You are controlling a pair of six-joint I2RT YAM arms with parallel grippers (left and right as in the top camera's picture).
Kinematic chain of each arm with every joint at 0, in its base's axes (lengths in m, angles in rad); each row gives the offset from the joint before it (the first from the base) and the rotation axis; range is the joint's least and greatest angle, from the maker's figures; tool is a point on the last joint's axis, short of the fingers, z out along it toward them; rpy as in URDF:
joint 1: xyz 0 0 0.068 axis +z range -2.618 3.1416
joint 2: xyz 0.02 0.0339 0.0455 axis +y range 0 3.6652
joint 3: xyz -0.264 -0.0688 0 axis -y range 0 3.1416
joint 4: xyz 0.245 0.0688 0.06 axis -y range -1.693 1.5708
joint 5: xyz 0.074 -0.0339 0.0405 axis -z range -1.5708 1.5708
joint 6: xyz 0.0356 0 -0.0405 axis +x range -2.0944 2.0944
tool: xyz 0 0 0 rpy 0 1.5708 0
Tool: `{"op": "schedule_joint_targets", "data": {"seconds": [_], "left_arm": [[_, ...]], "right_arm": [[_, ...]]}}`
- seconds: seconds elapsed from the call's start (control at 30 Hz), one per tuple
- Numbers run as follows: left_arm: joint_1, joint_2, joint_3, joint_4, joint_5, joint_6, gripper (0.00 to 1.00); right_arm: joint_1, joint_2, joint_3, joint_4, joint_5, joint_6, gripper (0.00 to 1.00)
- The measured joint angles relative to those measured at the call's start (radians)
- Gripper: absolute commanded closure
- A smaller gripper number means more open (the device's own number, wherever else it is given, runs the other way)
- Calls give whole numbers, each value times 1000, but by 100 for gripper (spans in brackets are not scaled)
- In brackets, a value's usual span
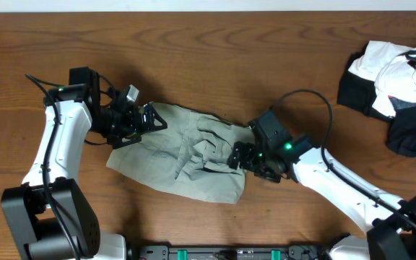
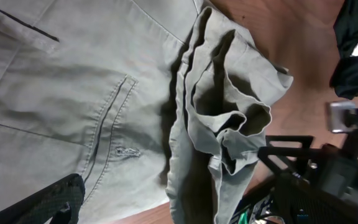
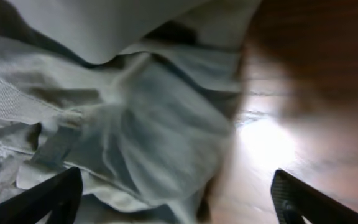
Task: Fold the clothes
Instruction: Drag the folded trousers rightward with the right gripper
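**Left gripper** [image 1: 147, 120]: jaws wide apart, holding nothing. It sits at the left edge of the khaki garment [image 1: 183, 152], left of centre in the overhead frame. In the left wrist view one finger [image 2: 51, 200] shows at the lower left and the other at the lower right, with cloth lying beneath the gap and not pinched.

**Right gripper** [image 1: 235, 156]: jaws wide apart, holding nothing. Its fingertips [image 3: 45, 196] stand at the two lower corners of the right wrist view. Rumpled cloth fills the left part of that frame and bare wood the right. The gripper is at the garment's right edge, just right of frame centre overhead.

**Garment position:** it lies on the table [image 1: 193, 43] between the two grippers, in the centre of the overhead frame.

**Condition:**
- Left portion – fairly flat, with a welt pocket [image 2: 114, 118] lying face up.
- Right portion – gathered into a bunched ridge [image 2: 229, 118] of several standing layers.

**Progress (judgement):** no clean fold is visible. The outline is irregular and the surface creased, so the work appears to be at an early stage. Remaining steps are likely: flatten the ridge, square the edges, then make the folds.

**Other items:** a heap of black and white garments [image 1: 399, 79] lies in the upper right of the overhead frame, well apart from the garment.
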Motion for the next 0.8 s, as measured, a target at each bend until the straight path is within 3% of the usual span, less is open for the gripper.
{"op": "schedule_joint_targets", "data": {"seconds": [0.63,0.73,0.8], "left_arm": [[0,0,0,0,0,0,0],[0,0,0,0,0,0,0],[0,0,0,0,0,0,0]], "right_arm": [[0,51,-156,377,-124,116,3],[0,79,-156,429,-155,129,10],[0,105,-151,462,-178,137,25]]}}
